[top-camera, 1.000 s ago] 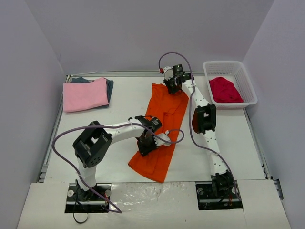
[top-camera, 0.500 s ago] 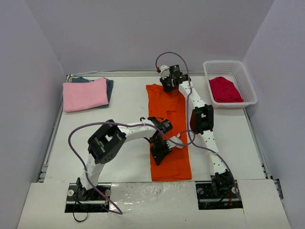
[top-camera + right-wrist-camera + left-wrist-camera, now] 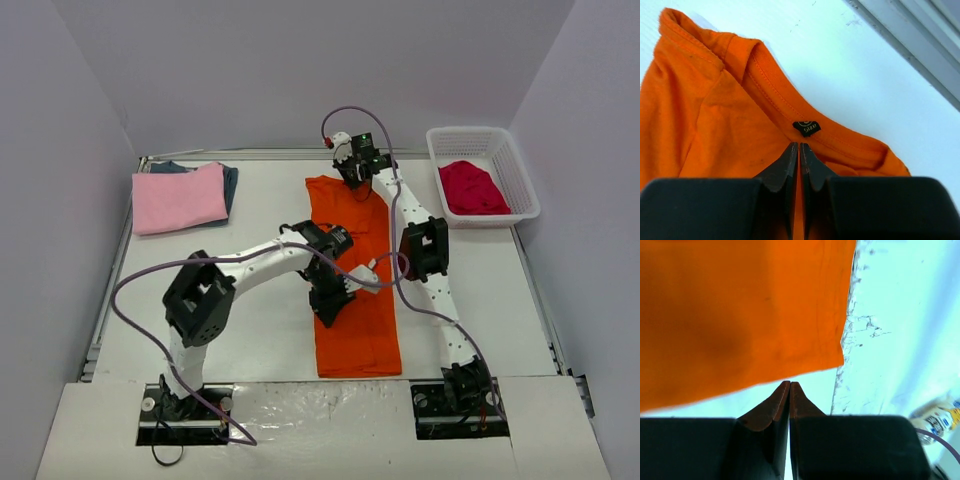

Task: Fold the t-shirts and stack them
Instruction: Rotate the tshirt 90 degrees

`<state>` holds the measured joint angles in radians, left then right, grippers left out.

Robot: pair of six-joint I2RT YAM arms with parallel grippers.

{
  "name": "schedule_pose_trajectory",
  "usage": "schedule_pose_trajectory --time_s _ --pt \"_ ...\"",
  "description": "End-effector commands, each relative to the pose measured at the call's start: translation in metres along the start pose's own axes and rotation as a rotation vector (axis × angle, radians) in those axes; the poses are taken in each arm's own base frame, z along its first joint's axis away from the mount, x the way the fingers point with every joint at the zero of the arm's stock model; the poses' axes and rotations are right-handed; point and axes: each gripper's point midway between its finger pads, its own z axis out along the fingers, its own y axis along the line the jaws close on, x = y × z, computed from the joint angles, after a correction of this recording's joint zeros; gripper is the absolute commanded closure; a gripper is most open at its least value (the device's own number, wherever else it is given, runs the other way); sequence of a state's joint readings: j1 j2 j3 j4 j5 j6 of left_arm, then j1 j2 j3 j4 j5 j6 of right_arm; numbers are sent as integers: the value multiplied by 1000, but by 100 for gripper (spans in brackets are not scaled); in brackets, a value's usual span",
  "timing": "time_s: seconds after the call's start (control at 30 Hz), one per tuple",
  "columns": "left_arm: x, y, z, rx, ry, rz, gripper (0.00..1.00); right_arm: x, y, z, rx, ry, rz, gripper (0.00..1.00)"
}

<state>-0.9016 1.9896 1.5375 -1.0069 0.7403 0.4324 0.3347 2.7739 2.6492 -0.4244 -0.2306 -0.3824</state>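
— Where is the orange t-shirt (image 3: 360, 325)?
— Mid-frame on the table (image 3: 250, 340), a long strip. My left claw (image 3: 330, 300) and right claw (image 3: 352, 172) are both pinched together.
— Risk?
— Dragging closed tips could rumple the fold.

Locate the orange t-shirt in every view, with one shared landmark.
Top external: orange t-shirt, a long strip in the middle of the table.
Left wrist: fills the upper left.
Right wrist: left and centre, black label on it.
Shared landmark: the white table beside it.
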Motion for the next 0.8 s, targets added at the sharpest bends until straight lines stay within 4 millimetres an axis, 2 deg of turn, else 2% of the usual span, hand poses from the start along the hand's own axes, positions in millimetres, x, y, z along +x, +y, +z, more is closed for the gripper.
schedule_pose_trajectory --time_s 0.0,0.03,0.07,0.1,0.13,0.17,0.2,0.23,0.27,0.3,0.33,0.37,0.4,0.43,0.47,0.5,0.53,0.6,0.63,0.67,0.77 --pt "-32 -12 -94 -113 -220 142 98 -87 -22 -80 118 -167 -26 98" --pt "-34 -10 -106 -132 -243 150 98 -88 -20 -86 115 -166 -25 98" --pt "-40 -11 -125 -171 -286 167 98 -105 -21 -112 125 -202 -30 97" --pt "-42 -7 -136 -204 -310 168 98 -90 -13 -111 101 -161 -27 98" --pt "-39 6 -150 -262 -335 123 98 -86 -10 -117 95 -149 -23 99" --pt "-43 10 -166 -312 -377 128 98 -98 -8 -145 94 -181 -15 99" --pt "-41 16 -175 -344 -399 108 98 -96 -2 -154 72 -178 -16 100" --pt "-39 29 -195 -411 -453 62 98 -69 13 -148 22 -116 -11 100" --pt "-37 39 -206 -452 -483 26 98 -75 18 -173 15 -139 -9 100" --pt "-29 51 -209 -481 -501 -34 98 -68 29 -180 -26 -132 -6 100" --pt "-25 57 -219 -506 -542 -97 98 -31 45 -173 -72 -50 7 100" --pt "-16 76 -234 -558 -588 -150 98 -29 53 -190 -88 -52 6 100" --pt "-4 87 -232 -573 -590 -210 98 -15 64 -196 -124 -23 -12 100" --pt "2 92 -238 -593 -610 -238 97 20 89 -196 -213 67 0 100" --pt "16 103 -246 -635 -616 -282 98 29 100 -207 -260 82 -29 100" --pt "27 110 -245 -660 -605 -319 98 45 114 -212 -314 128 -33 100" --pt "33 114 -253 -691 -616 -332 98 75 136 -220 -383 208 -23 100" --pt "50 124 -265 -733 -633 -385 98 103 159 -229 -460 278 -52 100" --pt "54 126 -270 -746 -647 -402 98 114 172 -235 -492 311 -68 100" --pt "58 127 -273 -757 -649 -414 98 137 185 -238 -532 368 -64 100" --pt "68 130 -283 -791 -656 -446 98 172 213 -246 -621 462 -83 100"
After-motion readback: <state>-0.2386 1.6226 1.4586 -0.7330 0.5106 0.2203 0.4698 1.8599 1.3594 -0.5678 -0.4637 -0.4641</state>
